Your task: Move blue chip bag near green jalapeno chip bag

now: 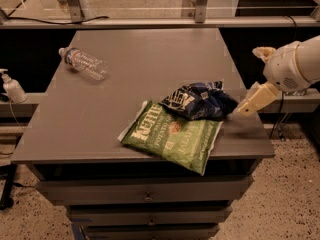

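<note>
The blue chip bag (pixel 200 100) is a wrinkled dark navy bag lying on the grey table (pixel 125 89), right of middle. Its lower edge overlaps the top edge of the green jalapeno chip bag (pixel 172 136), which lies flat near the table's front edge with one corner hanging over it. My gripper (pixel 247 80) is at the table's right edge, just right of the blue bag. It is open and empty, and its lower finger (pixel 252 101) stands a little apart from the bag.
A clear plastic water bottle (pixel 82 64) lies on its side at the table's far left. A white spray bottle (pixel 12 88) stands on a ledge left of the table. Drawers sit below the front edge.
</note>
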You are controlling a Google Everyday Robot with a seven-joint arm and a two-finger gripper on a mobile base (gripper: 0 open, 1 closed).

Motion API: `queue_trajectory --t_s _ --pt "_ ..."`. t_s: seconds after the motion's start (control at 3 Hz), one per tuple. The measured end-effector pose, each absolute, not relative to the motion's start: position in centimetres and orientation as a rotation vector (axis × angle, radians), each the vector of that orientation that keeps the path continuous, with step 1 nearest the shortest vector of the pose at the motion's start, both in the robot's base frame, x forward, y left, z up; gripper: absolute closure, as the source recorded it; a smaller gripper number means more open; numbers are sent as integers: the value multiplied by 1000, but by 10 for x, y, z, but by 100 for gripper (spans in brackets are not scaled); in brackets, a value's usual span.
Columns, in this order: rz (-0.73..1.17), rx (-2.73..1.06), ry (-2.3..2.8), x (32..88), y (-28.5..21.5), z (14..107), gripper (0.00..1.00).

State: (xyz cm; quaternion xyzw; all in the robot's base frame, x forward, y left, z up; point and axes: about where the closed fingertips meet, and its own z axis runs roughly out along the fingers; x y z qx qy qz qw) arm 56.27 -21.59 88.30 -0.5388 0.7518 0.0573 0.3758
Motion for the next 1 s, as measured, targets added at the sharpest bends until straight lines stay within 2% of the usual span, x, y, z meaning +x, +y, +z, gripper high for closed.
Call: queue_trajectory --t_s 0.33,0.67,1.0 --pt "171 -1287 1931 562 -267 898 0" --pt "140 -1226 1837 562 -312 960 0" --pt "143 -1228 1839 562 -312 959 0"
